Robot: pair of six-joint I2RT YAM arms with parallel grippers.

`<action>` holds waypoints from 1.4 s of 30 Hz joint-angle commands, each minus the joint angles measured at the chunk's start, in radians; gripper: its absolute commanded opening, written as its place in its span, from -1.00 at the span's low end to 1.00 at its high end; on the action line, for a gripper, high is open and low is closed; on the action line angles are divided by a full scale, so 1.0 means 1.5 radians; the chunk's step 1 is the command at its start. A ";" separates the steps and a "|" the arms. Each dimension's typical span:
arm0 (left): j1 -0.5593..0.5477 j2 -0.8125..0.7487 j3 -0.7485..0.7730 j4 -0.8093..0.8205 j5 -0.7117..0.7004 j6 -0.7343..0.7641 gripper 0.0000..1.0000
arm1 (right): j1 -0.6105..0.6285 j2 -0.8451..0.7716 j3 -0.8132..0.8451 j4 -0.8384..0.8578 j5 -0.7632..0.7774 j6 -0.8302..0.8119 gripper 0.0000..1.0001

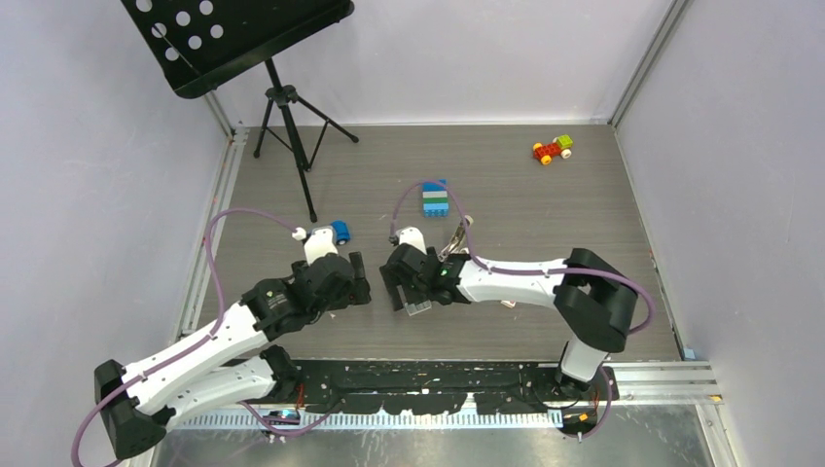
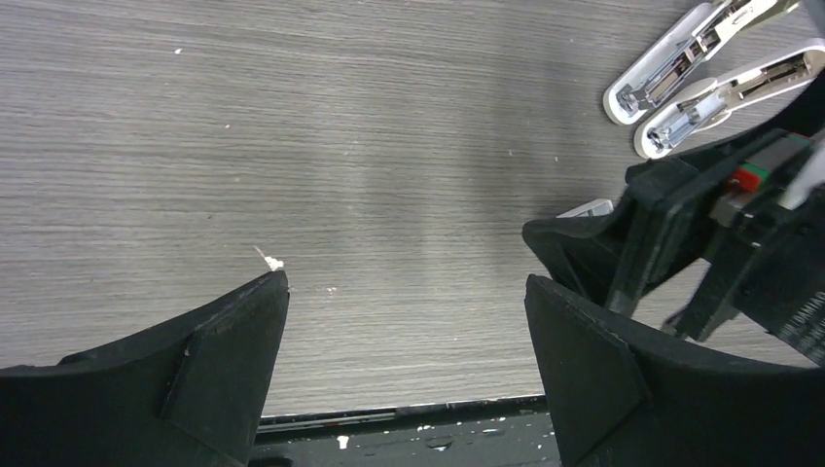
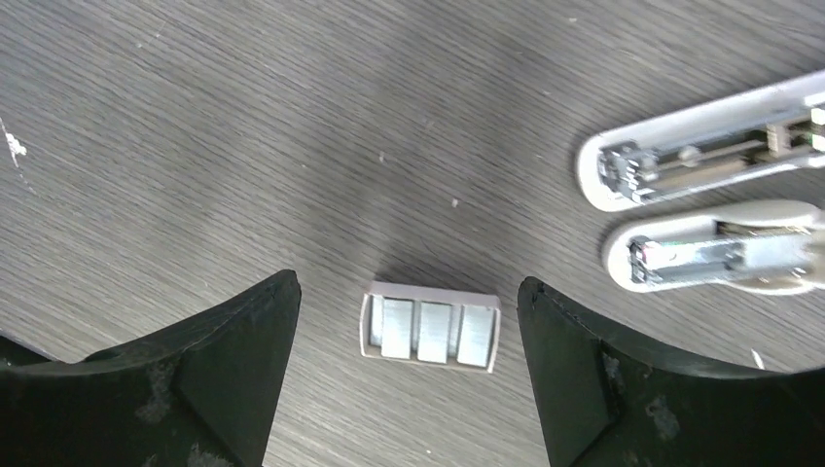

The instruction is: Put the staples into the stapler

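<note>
Grey wood-grain table (image 1: 545, 253) is lying under both arms in the top view. The left gripper (image 1: 362, 280) and right gripper (image 1: 401, 295) are facing each other near the middle, close but apart. A small box (image 1: 419, 308) is sitting just under the right gripper's tips. The stapler (image 1: 454, 240) is peeking out behind that arm's wrist, its long axis running away from the bases.

In the left wrist view the left gripper (image 2: 409, 287) is hanging spread over bare table, pinching nothing. The stapler (image 2: 700, 78) is lying opened in the top right corner, its two halves side by side with noses pointing down-left.

In the right wrist view the right gripper (image 3: 409, 287) is standing wide, straddling the box (image 3: 433, 291) without touching it. The box is lying open-topped, holding three strips of staples (image 3: 433, 331) side by side, the row running from finger to finger. The stapler (image 3: 720, 156) is lying near it on the right. Both halves are pointing left, and their long axes are rising slightly rightward.
</note>
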 commanded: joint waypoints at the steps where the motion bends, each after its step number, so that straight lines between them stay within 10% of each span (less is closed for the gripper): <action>1: -0.001 -0.023 -0.010 -0.022 -0.038 -0.013 0.87 | 0.000 0.048 0.046 0.028 -0.034 -0.021 0.72; 28: -0.001 -0.001 -0.006 -0.011 -0.004 -0.003 0.89 | 0.002 0.049 0.022 -0.028 -0.090 0.091 0.72; 42: -0.001 0.040 -0.006 0.037 0.057 0.020 0.88 | 0.004 -0.044 0.049 -0.103 0.055 0.070 0.74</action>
